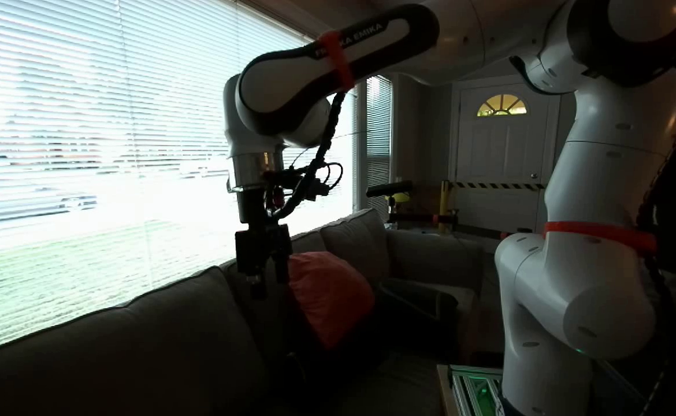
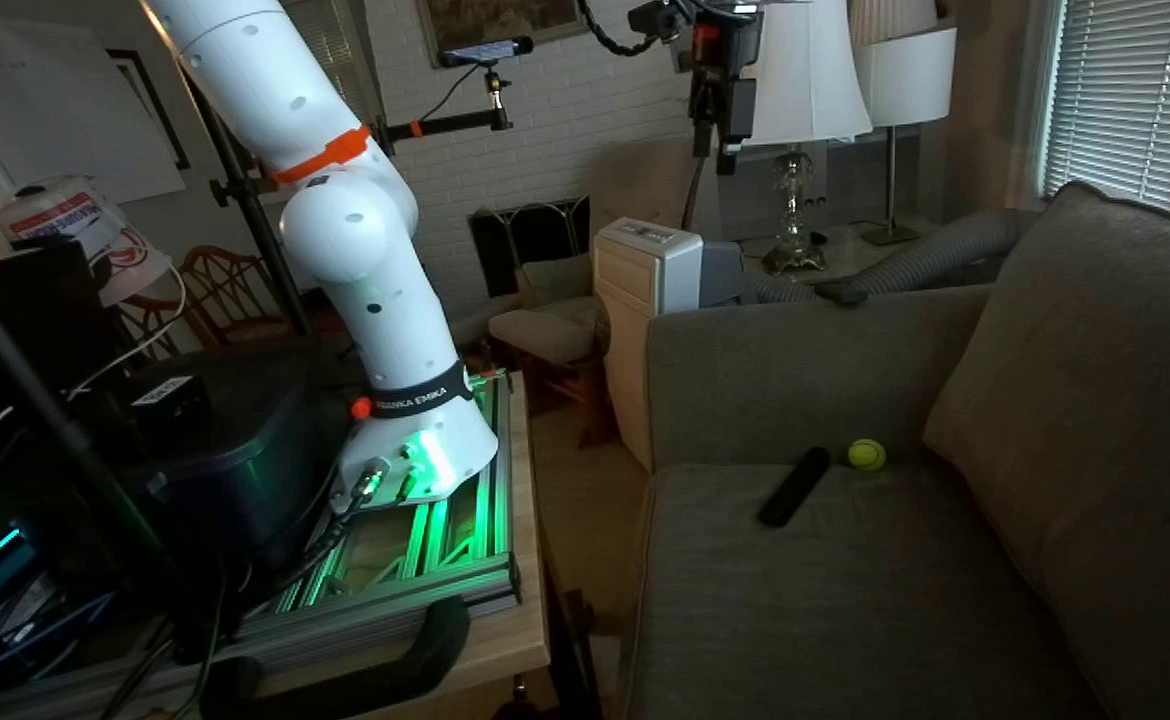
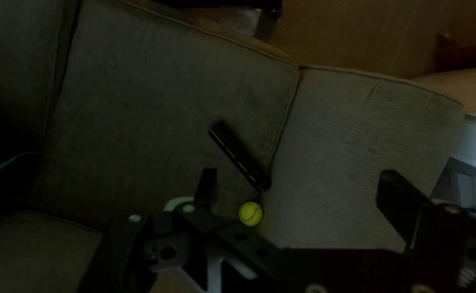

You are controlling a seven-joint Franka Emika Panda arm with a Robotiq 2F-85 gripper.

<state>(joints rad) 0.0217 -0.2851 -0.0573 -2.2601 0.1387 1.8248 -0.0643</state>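
The arm (image 1: 598, 190) rises at the right from a metal frame (image 1: 472, 388) with green light on it and reaches across to the left. Red bands (image 1: 338, 62) wrap it in two places, and a black cable (image 1: 315, 167) runs down toward the wrist. The gripper (image 1: 269, 281) points down above the sofa (image 1: 124, 352), its fingers apart. In an exterior view it appears just left of a red pillow (image 1: 332, 297); the gap in depth cannot be told. A dark pillow (image 1: 422, 297) lies right of that. Blinds (image 1: 112, 104) cover the window along the left, with grass (image 1: 72, 277) and a car (image 1: 43, 202) outside. At the far end, striped tape (image 1: 497, 186) crosses before a white door (image 1: 497, 147).
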